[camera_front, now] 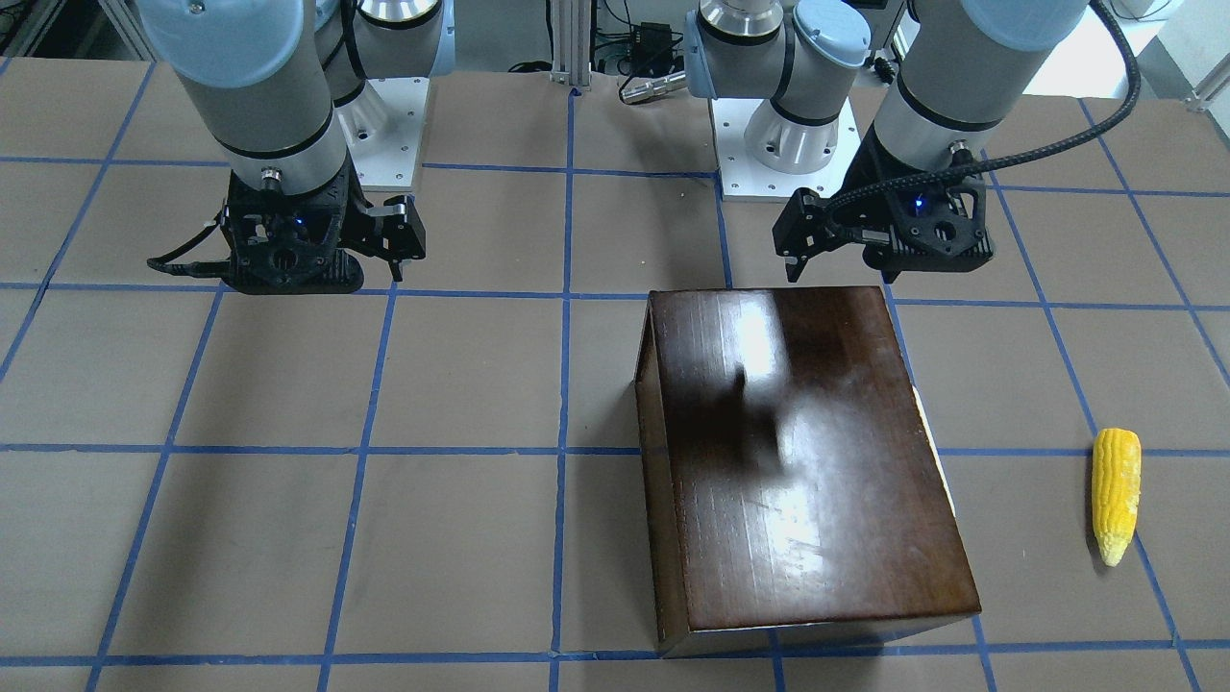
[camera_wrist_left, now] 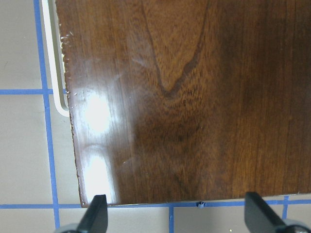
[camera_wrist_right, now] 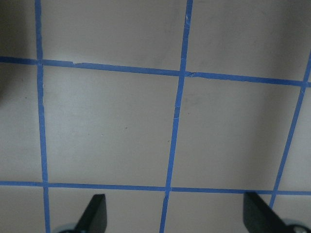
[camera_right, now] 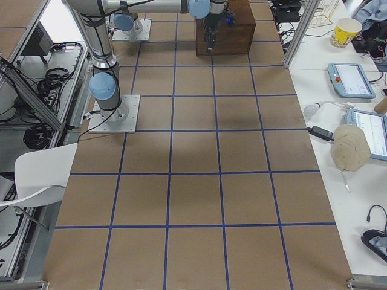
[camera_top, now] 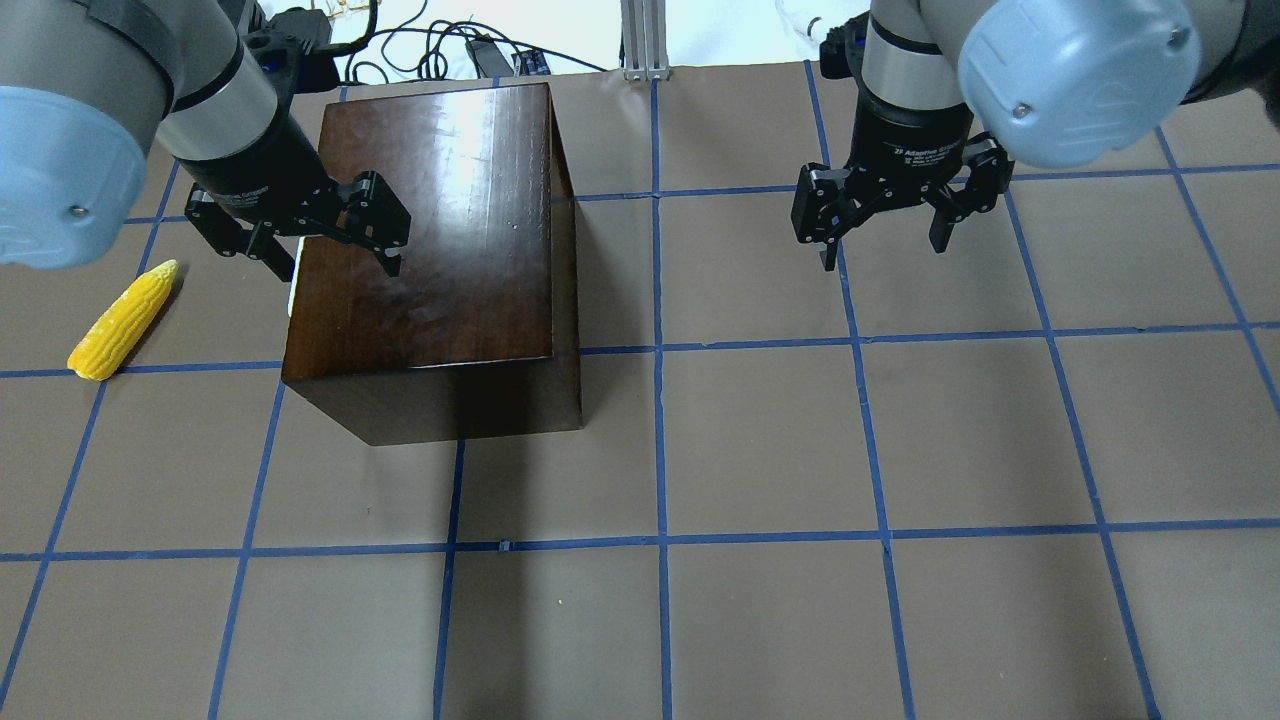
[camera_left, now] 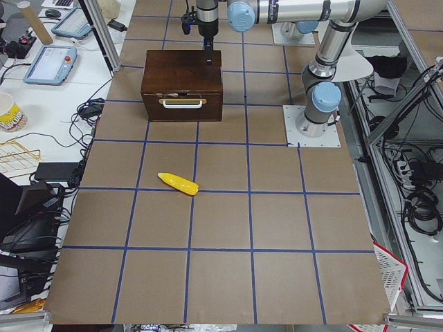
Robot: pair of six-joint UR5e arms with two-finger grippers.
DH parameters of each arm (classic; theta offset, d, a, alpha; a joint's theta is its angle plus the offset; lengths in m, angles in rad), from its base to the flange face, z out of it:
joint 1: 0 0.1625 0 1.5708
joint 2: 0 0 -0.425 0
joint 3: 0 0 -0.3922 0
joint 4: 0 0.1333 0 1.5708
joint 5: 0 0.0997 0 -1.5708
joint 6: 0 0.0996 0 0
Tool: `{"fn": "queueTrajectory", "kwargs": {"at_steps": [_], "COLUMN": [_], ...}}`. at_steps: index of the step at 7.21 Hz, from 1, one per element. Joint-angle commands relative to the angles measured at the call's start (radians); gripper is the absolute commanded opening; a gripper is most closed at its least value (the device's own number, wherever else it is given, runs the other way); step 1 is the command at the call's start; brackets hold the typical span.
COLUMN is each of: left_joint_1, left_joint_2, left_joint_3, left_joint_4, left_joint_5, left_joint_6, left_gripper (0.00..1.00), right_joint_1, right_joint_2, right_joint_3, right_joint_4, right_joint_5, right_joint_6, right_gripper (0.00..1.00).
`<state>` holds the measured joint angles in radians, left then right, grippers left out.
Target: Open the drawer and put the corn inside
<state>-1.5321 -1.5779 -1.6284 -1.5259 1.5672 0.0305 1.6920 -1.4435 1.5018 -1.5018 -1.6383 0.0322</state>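
The glossy dark-brown box (camera_top: 430, 260) stands on the table's left half. Its drawer (camera_left: 182, 104) is shut, and its front panel with a white handle faces the exterior left camera. The yellow corn (camera_top: 122, 320) lies on the table beyond that front, apart from the box; it also shows in the front-facing view (camera_front: 1116, 495). My left gripper (camera_top: 330, 262) is open and empty, above the box top near the drawer-side edge. In the left wrist view the box top (camera_wrist_left: 184, 97) fills most of the frame. My right gripper (camera_top: 884, 250) is open and empty above bare table.
The table is brown with a blue tape grid (camera_top: 660, 350). The arms' white base plates (camera_front: 783, 154) are at the robot's side. Desks with tablets and cables (camera_left: 48, 62) stand beyond the table's left end.
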Motion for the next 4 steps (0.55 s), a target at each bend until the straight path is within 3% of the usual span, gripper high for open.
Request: {"fn": "queueTrajectory", "kwargs": {"at_steps": [1,4], "left_joint_1": [0.003,0.001], "left_joint_2": [0.001,-0.011], "left_joint_3": [0.001,0.001], "left_joint_4": [0.000,0.001], "left_joint_5": [-0.003,-0.006], "left_joint_6": [0.000,-0.001], "left_gripper": [1.00,1.00], "right_joint_1": [0.000,0.000], "right_joint_2": [0.000,0.000], "right_joint_3": [0.000,0.000], "right_joint_4": [0.000,0.000], "right_joint_5": [0.000,0.000], "right_joint_6": [0.000,0.000], "right_gripper": [1.00,1.00]}}
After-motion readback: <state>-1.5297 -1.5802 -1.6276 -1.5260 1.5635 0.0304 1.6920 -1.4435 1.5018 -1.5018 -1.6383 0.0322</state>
